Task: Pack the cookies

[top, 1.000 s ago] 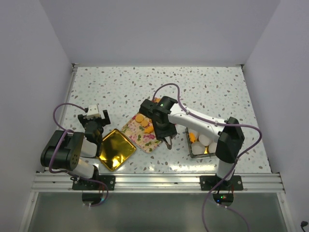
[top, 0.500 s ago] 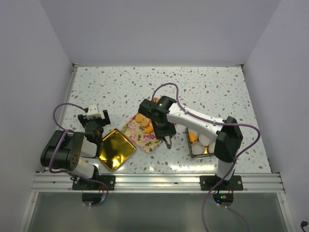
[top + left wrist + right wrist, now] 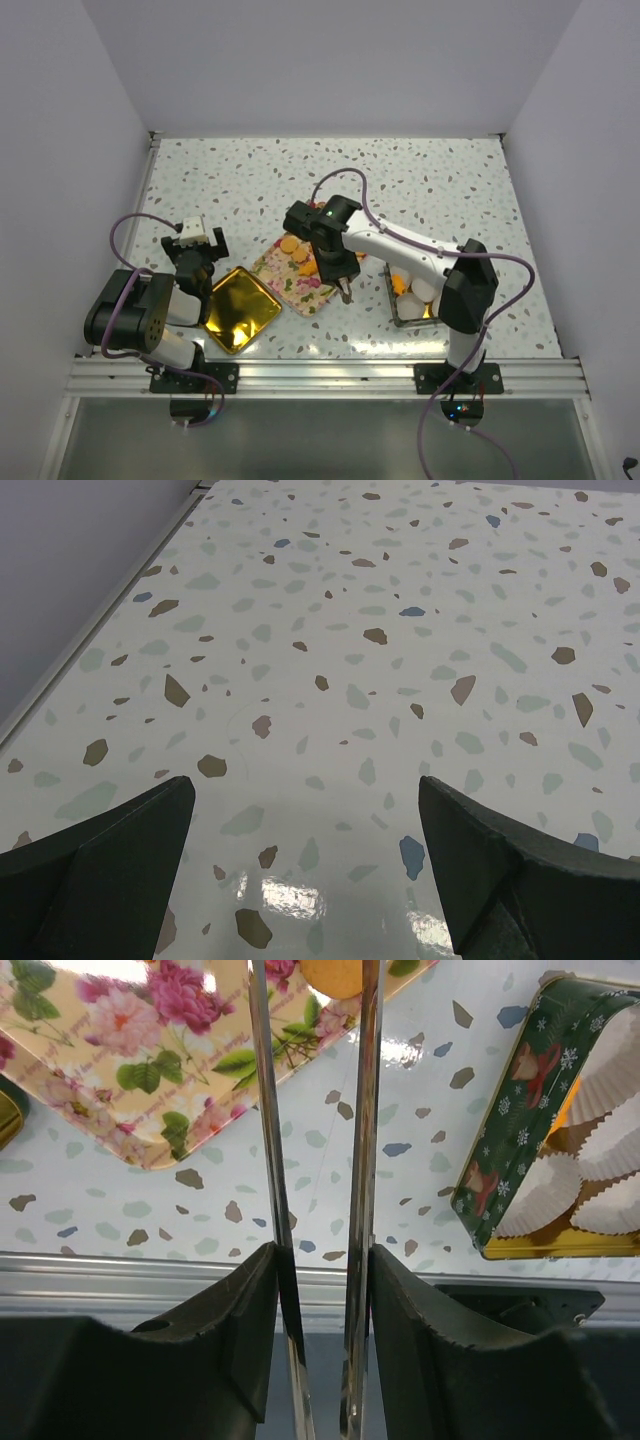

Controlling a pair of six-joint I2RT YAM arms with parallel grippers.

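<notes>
Several orange cookies [image 3: 289, 244] lie on a floral tray [image 3: 285, 275] in the middle of the table. My right gripper [image 3: 340, 282] hangs over the tray's right edge and is shut on a pair of metal tongs [image 3: 362, 1110]. In the right wrist view the tongs' two blades run up from the gripper [image 3: 320, 1252] to an orange cookie [image 3: 335, 974] on the floral tray [image 3: 150, 1070]; the tips are cut off by the frame's top. My left gripper [image 3: 196, 258] is open and empty at the far left, low over bare table [image 3: 305, 780].
A green Christmas tin [image 3: 392, 300] with white paper cups [image 3: 424, 290] and orange cookies stands right of the tray; it also shows in the right wrist view [image 3: 510, 1150]. Its gold lid [image 3: 238, 310] lies left of the tray. The metal rail [image 3: 320, 375] runs along the near edge.
My right gripper with the tongs has shifted a little left and back, toward the tray's right edge. The left arm has not moved.
</notes>
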